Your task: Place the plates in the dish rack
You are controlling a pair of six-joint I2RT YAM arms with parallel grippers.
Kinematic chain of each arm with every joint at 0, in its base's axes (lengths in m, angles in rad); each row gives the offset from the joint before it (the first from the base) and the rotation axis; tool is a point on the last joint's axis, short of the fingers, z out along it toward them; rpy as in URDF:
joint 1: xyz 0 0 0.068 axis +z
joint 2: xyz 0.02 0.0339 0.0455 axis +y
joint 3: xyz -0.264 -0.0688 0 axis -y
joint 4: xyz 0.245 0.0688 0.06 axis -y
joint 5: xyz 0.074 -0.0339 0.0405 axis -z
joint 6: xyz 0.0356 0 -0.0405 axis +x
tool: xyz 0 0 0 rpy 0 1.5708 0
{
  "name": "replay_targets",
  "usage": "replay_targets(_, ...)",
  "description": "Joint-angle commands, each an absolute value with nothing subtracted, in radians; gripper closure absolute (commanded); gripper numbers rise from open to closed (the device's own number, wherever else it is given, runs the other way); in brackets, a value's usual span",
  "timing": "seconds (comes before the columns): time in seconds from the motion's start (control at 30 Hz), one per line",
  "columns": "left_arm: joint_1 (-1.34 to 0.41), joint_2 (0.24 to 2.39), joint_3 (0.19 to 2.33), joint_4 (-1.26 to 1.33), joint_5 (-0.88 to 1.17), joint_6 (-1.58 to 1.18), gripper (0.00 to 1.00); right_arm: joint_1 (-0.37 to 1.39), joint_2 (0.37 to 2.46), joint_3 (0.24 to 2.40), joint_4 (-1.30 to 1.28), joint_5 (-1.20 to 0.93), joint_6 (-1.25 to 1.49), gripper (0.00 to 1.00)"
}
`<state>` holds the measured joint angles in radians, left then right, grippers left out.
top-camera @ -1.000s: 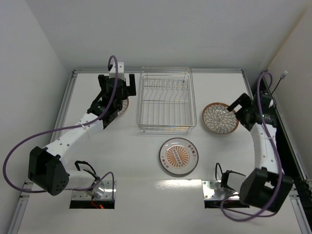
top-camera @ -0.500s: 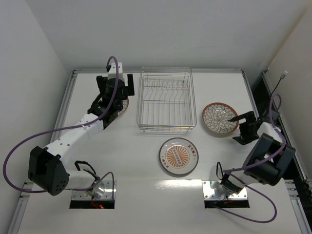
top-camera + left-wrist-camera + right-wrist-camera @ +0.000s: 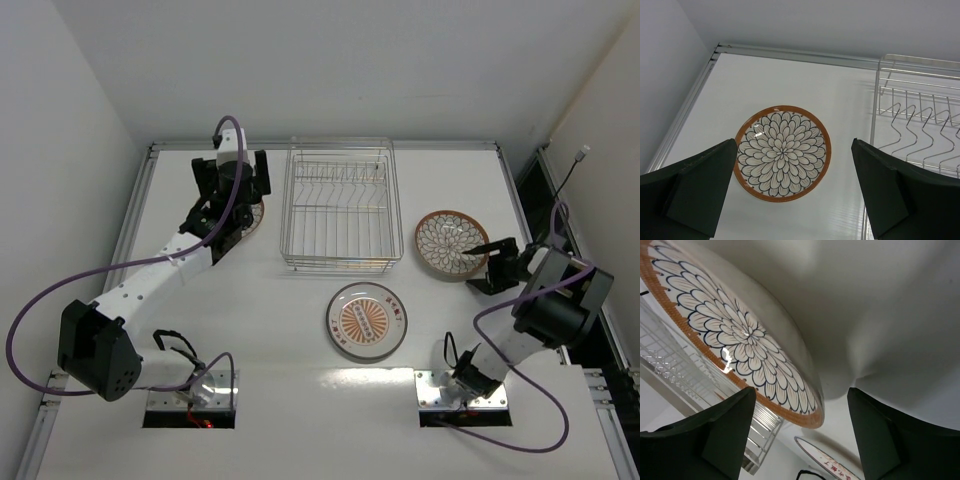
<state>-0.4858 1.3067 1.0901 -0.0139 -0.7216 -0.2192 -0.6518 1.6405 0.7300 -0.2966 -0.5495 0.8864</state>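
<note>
Right wrist view: the right hand [image 3: 801, 392] gapes open beside a plate [image 3: 740, 335]; a crooked squeeze could flip it.

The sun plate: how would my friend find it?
Find the silver wire dish rack in the top view. The sun plate lies flat on the table just below it. It alone has an orange sunburst centre and white rim; the left plate and right plate beside the rack show petals.
</note>
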Motion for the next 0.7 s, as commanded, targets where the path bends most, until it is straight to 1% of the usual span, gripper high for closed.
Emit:
replay_targets(0.0,-0.489,1.273,1.118,0.015,-0.756,-0.235,0.00,-0.647,1.701,0.782,-0.229,-0.615,0.900,0.29)
replay_targets(0.1,-0.489,1.273,1.118,0.015,-0.756,-0.235,0.00,-0.638,1.749,0.819,-0.219,-0.659,0.891,0.37)
replay_targets(0.2,-0.489,1.273,1.118,0.015,-0.756,-0.235,0.00,-0.620,1.825,0.868,-0.196,-0.708,0.891,0.50)
replay_targets(0.23,-0.489,1.273,1.118,0.015,-0.756,-0.235,0.00,-0.620,1.866,0.888,-0.184,-0.722,0.891,0.58)
replay_targets(0.3,-0.489,1.273,1.118,0.015,-0.756,-0.235,0.00,-0.609,1.893,0.897,-0.175,-0.747,0.882,0.70)
replay_targets(0.33,-0.489,1.273,1.118,0.015,-0.756,-0.235,0.00,-0.609,1.893,0.897,-0.175,-0.747,0.882,0.80)
replay_targets(0.4,-0.489,1.273,1.118,0.015,-0.756,-0.226,0.00,-0.618,1.893,0.897,-0.164,-0.747,0.882,0.91)
replay_targets(0.43,-0.489,1.273,1.118,0.015,-0.756,-0.225,0.00,-0.618,1.884,0.897,-0.164,-0.756,0.882,1.00)
replay_targets(0.5,-0.489,1.273,1.118,0.015,-0.756,-0.225,0.00,-0.618,1.850,0.887,-0.164,-0.756,0.882,1.00)
replay_targets(0.6,-0.489,1.273,1.118,0.015,-0.756,-0.225,0.00,-0.609,1.718,0.865,-0.164,-0.706,0.882,1.00)
replay_targets(0.67,-0.489,1.273,1.118,0.015,-0.765,-0.225,0.00,-0.609,1.587,0.856,-0.195,-0.649,0.882,1.00)
